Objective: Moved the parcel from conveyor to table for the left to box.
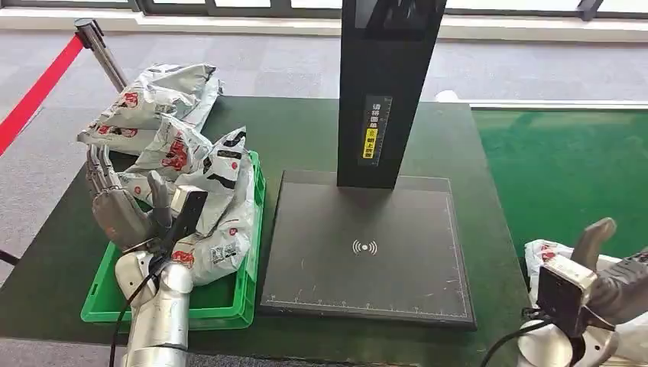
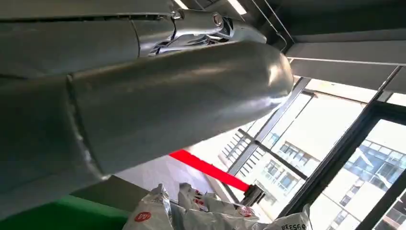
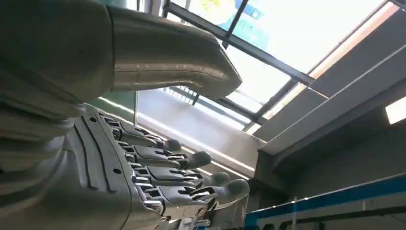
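Nearest, at the lower right of the head view, the right hand (image 1: 604, 264) reaches over a white parcel (image 1: 544, 252) with red print lying at the near end of the green conveyor (image 1: 565, 164); its thumb stands up and, in the right wrist view, its fingers (image 3: 191, 177) are straight and apart, holding nothing. At the lower left, the left hand (image 1: 122, 202) is raised open over the green crate (image 1: 229, 306), fingers spread, touching no bag that I can tell. The crate sits near the table (image 1: 306, 130) front edge, heaped with white mailer bags (image 1: 218, 206) carrying red logos and barcode labels too small to read. Beside it lies a dark scanner pad (image 1: 367, 252) with a white wireless mark, its surface bare. Its black post (image 1: 386, 92) bears a yellow label with unreadable characters. Farther left, a red barrier belt (image 1: 34, 92) crosses the grey floor (image 1: 267, 69).
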You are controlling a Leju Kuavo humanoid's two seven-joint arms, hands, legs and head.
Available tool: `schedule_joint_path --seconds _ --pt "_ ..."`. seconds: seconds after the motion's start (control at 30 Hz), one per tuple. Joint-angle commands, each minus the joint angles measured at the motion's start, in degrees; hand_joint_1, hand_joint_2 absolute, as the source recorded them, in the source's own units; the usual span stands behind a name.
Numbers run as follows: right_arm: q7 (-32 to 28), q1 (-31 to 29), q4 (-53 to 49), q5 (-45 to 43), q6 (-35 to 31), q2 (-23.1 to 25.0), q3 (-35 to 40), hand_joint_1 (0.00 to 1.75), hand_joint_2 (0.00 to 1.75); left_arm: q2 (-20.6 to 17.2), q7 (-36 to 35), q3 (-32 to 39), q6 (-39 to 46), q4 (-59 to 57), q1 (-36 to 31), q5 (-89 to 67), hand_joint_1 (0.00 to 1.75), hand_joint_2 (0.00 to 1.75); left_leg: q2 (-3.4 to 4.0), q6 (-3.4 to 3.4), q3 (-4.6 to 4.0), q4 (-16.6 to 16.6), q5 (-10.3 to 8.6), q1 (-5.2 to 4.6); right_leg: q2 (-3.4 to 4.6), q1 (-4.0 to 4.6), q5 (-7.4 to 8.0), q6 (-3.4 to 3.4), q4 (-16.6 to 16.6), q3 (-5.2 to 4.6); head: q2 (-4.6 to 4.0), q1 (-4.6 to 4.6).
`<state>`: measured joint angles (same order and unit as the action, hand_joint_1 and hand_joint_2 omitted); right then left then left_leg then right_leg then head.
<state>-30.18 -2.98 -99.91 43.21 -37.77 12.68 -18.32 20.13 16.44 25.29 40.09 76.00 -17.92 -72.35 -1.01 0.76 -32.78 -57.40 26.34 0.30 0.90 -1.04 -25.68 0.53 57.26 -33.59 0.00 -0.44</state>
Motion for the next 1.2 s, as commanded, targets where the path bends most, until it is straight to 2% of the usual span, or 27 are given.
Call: schedule_joint_path --seconds 0.03,0.27,0.3,0.33,0.4,0.43,0.47,0.5,0.57,0.6,0.63,0.67,0.7,0.73,0.77,0.83,0.9,1.07,1.2 --pt "-0.07 -0.8 2.14 -0.22 0.12 -0.98 -0.26 0.0 1.75 -0.13 -0.19 -0.62 -0.09 -1.08 -0.51 0.34 0.0 0.0 0.06 -0.01 0.04 0.04 -0.01 0.04 -0.08 0.06 0.02 -0.05 -0.09 0.07 0.0 0.0" --pt "-0.07 -0.8 2.14 -0.22 0.12 -0.98 -0.26 0.0 1.75 -0.13 -0.19 -0.62 -0.09 -1.08 -0.51 0.34 0.0 0.0 0.04 -0.01 0.04 0.03 0.0 0.03 -0.07 0.05 0.01 -0.03 -0.07 0.07 0.0 0.0" --pt "-0.11 -0.78 2.2 -0.14 0.13 -1.05 -0.26 0.0 0.0 -0.13 0.28 -0.75 -0.09 -0.33 -0.28 0.77 0.0 0.0 0.07 -0.02 0.05 0.05 0.0 0.06 -0.09 0.09 0.03 -0.05 -0.11 0.09 0.0 0.0" --pt "-0.13 -0.74 2.35 -0.02 0.14 -1.22 -0.24 0.0 0.0 -0.13 1.12 -0.88 -0.09 0.86 0.01 1.74 0.0 0.0 0.07 -0.02 0.05 0.05 -0.01 0.04 -0.07 0.07 0.03 -0.04 -0.1 0.08 0.0 0.0" --pt "1.04 -0.84 3.66 1.59 0.35 -2.01 -0.52 0.0 0.0 -0.13 8.53 -0.51 -0.09 5.62 0.69 12.23 0.0 0.0 0.09 -0.01 -0.01 -0.01 0.02 0.05 0.01 0.07 0.02 -0.03 -0.04 0.01 0.0 0.0" --pt "4.19 -1.45 6.36 6.66 0.88 -3.05 -1.37 0.0 1.75 -0.13 17.54 -3.18 -0.09 4.46 1.72 27.49 0.0 1.75 0.15 -0.02 0.02 0.02 0.02 0.07 0.0 0.1 0.04 -0.04 -0.09 0.04 0.0 0.0" --pt "8.16 -2.29 10.5 15.85 -0.19 -4.67 -2.91 0.0 1.75 -0.13 21.32 -11.12 -2.08 3.48 3.64 43.42 0.0 1.75 0.16 -0.02 0.05 0.02 0.03 0.07 0.05 0.09 0.04 -0.03 -0.1 0.07 0.0 0.0" --pt "9.74 -2.9 13.31 20.6 -1.1 -5.97 -3.01 0.0 1.75 -0.85 21.23 -14.19 -5.63 5.28 4.79 49.75 0.0 1.75 0.01 -0.03 0.09 0.07 0.0 0.03 -0.08 0.05 0.02 -0.01 -0.12 0.14 0.0 0.0" --pt "14.39 -4.57 18.58 32.95 -2.23 -7.09 -6.54 0.0 1.75 -2.88 18.73 -21.01 -22.33 9.13 7.01 64.67 0.0 1.75 -0.03 -0.04 0.1 0.08 -0.01 0.06 -0.14 0.08 0.04 0.0 -0.2 0.17 0.0 0.0" --pt "16.51 -5.48 20.94 36.59 -2.23 -7.71 -7.22 0.0 1.75 -3.33 18.71 -22.49 -25.58 9.65 7.72 67.6 0.0 1.75 -0.04 -0.03 0.07 0.02 0.01 0.07 -0.13 0.09 0.03 0.0 -0.14 0.14 0.0 0.0" --pt "21.92 -6.43 24.16 43.84 -2.23 -8.32 -8.74 0.0 1.75 -3.58 18.46 -24.17 -31.62 10.42 8.64 73.68 0.0 1.75 -0.01 -0.06 0.05 0.06 -0.02 0.08 -0.14 0.1 0.07 0.0 -0.21 0.14 0.0 0.0" --pt "27.64 -7.1 28.6 46.79 -2.19 -11.06 -8.31 0.0 1.75 -4.13 18.07 -26.27 -36.93 11.49 9.97 77.59 0.0 1.75 -0.06 -0.05 0.1 0.06 0.0 0.03 -0.15 0.05 0.02 0.01 -0.17 0.19 0.0 0.0" --pt "34.69 -6.48 31.19 46.79 -1.82 -15.4 -4.63 0.0 1.75 -4.67 17.84 -27.46 -40.58 12.73 11.08 80.1 0.0 1.75 -0.04 -0.09 0.19 0.16 -0.04 0.05 -0.2 0.07 0.09 0.03 -0.34 0.32 0.0 0.0" --pt "44.0 -5.66 35.8 46.79 5.83 -22.81 1.77 0.0 1.75 -5.65 17.24 -30.61 -48.42 14.21 12.39 85.69 0.0 1.75 -0.09 -0.11 0.13 0.11 -0.01 0.08 -0.24 0.09 0.07 0.04 -0.32 0.32 0.0 0.0" --pt "55.55 -8.76 44.28 46.79 1.73 -23.16 1.86 0.0 1.75 -5.41 16.69 -31.79 -49.81 17.88 15.29 86.17 0.0 1.75 -0.02 -0.15 0.12 0.16 -0.03 0.08 -0.22 0.1 0.11 0.05 -0.41 0.33 0.0 0.0" --pt "51.63 -11.96 51.41 46.79 -2.23 -23.13 -2.4 0.0 1.75 -5.81 15.93 -32.58 -49.6 20.33 17.01 87.11 0.0 1.75 0.13 -0.17 0.17 0.11 0.03 0.05 -0.03 0.03 0.1 0.08 -0.37 0.36 0.0 0.0" --pt "50.62 -13.05 52.42 46.79 -2.23 -22.75 -2.9 0.0 1.75 -6.13 15.42 -32.15 -50.35 20.45 16.98 88.69 0.0 1.75 0.01 -0.18 0.1 0.08 0.07 0.04 -0.13 0.01 0.07 0.06 -0.37 0.39 0.0 0.02" --pt "53.62 -14.37 53.92 46.79 -1.29 -22.98 -0.94 0.0 1.75 -6.52 14.54 -31.88 -52.72 19.93 16.41 90.82 0.0 1.75 0.19 -0.25 0.04 0.02 0.18 -0.06 0.05 -0.05 0.06 0.04 -0.29 0.15 0.0 0.02" --pt "54.02 -14.94 55.25 46.79 -0.05 -23.22 -1.9 0.0 1.75 -6.57 14.28 -31.88 -53.56 19.8 16.24 91.12 0.0 1.75 -0.16 -0.25 -0.08 -0.03 0.11 -0.11 -0.26 -0.03 -0.01 0.12 -0.21 0.1 0.0 0.0"
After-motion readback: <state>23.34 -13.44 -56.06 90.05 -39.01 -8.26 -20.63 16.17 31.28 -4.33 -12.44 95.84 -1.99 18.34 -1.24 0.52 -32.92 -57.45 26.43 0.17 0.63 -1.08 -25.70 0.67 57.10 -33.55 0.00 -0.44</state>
